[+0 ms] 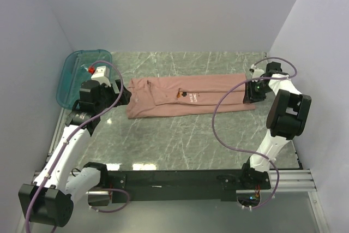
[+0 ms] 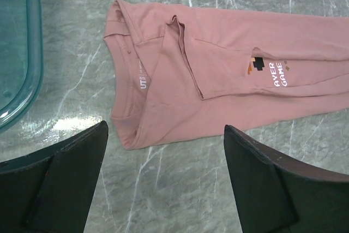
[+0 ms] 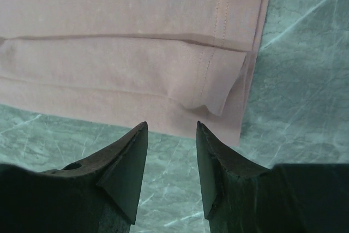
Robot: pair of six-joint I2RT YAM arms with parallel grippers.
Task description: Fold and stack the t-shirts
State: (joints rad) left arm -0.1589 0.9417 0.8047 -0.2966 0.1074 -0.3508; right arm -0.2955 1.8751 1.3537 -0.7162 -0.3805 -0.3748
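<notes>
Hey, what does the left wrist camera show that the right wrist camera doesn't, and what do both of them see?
Only the left wrist view shows the collar of the t-shirt, its pixel print with white lettering, and the teal bin. Only the right wrist view shows the stitched hem, with one layer's corner curled. Both show the pink shirt folded lengthwise on the marble table. The left hand and right hand are each open and holding nothing.
</notes>
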